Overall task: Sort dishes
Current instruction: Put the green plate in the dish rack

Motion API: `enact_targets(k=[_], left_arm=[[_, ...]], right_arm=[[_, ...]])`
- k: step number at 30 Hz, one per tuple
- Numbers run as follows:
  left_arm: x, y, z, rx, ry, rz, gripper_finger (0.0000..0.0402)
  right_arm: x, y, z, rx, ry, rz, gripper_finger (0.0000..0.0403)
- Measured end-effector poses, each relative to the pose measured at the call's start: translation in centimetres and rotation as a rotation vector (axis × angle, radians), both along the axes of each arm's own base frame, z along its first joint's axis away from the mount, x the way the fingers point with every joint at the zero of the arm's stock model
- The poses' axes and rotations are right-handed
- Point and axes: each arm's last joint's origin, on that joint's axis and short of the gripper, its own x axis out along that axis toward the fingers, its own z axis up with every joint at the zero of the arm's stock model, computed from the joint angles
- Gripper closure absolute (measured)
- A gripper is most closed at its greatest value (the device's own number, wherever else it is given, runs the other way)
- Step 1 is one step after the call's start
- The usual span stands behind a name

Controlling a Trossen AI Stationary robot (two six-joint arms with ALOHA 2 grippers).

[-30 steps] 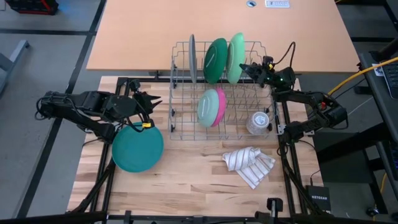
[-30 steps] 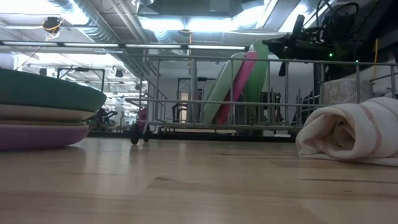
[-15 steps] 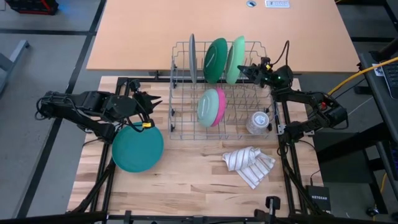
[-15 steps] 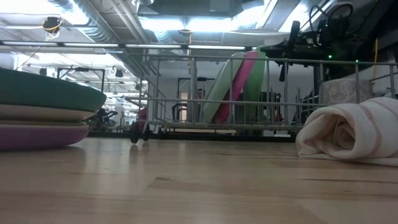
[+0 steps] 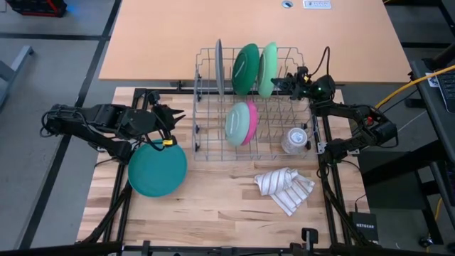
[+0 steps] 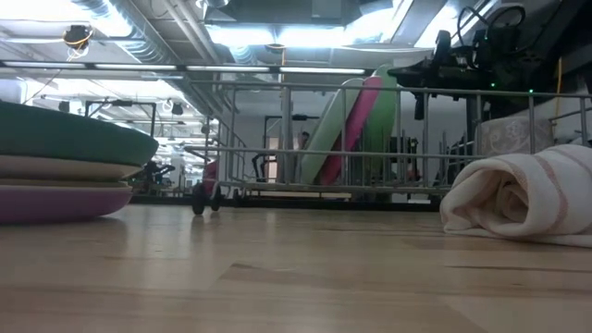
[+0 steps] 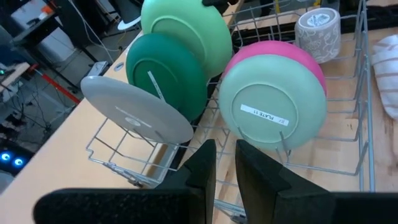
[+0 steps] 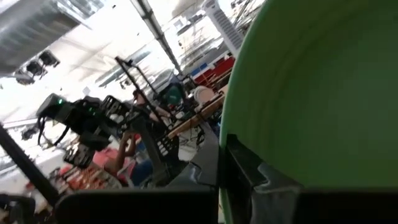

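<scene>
Stacked plates [image 6: 55, 176] cut off at low view's edge — count unclear.

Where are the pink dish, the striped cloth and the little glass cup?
pink dish [image 5: 252, 122], high view, its exposed rim.
striped cloth [image 5: 284, 188], high view, its middle.
glass cup [image 5: 295, 139], high view, its centre.

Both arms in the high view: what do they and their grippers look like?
Both arms are dark, jointed, with black cables along them. The left gripper has two flat black fingers and a small yellow tag beside it. The right gripper is also black; its wrist carries a looping black cable and a small green light. Its fingers show notched inner edges.
</scene>
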Motion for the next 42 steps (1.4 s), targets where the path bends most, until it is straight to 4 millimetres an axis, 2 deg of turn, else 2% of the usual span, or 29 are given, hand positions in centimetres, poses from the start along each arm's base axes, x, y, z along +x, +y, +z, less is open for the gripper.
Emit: enact_targets(k=[13,21,26,36,42], left_arm=[[0.1,0.0,0.1,-0.075,-0.077,0.04,0.035],[0.1,0.0,0.1,-0.075,-0.075,0.04,0.035],[0.1,0.0,0.1,-0.075,-0.073,0.04,0.035],[0.1,0.0,0.1,-0.066,-0.062,0.036,0.035],[0.0,0.0,0.0,-0.065,-0.056,0.036,0.035]], right_arm=[[0.0,0.2,0.0,-0.093,0.021,0.035,0.0393],[0.4,-0.4,2.1,-0.183,-0.013,0.033,0.0393],[0.8,-1.0,2.8,-0.155,0.007,0.033,0.0393],[1.0,-1.7,3.1,-0.138,0.035,-0.011,0.0393],[1.0,-2.1,2.5,-0.066,0.058,-0.082,0.0393]])
